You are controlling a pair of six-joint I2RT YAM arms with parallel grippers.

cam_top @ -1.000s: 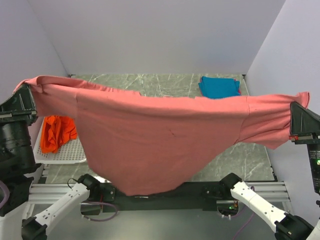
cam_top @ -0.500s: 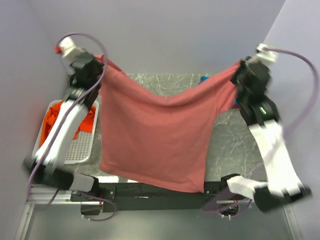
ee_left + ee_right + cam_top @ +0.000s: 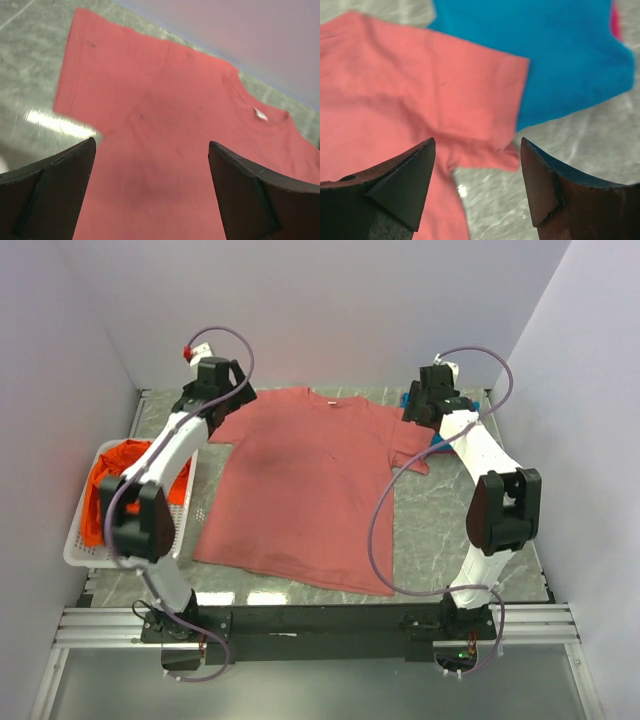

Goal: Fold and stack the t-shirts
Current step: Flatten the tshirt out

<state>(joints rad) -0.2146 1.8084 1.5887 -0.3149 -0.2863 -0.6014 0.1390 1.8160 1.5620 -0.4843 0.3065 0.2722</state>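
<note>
Though hung aloft before, the salmon-red t-shirt [image 3: 300, 490] lies flat; left pincer [image 3: 151, 142] and right pincer [image 3: 477, 141] spread.

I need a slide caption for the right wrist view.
Open right claw above the salmon-red cloth t-shirt, whose sleeve overlaps a teal-blue cloth t-shirt.

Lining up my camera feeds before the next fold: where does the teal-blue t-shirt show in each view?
Top external: the teal-blue t-shirt is right of centre, toward the far wall, with only slivers showing.
Left wrist: not in view.
Right wrist: it fills the upper right.
Shared landmark: the salmon t-shirt's sleeve, whose edge borders the blue cloth in both views.
</note>
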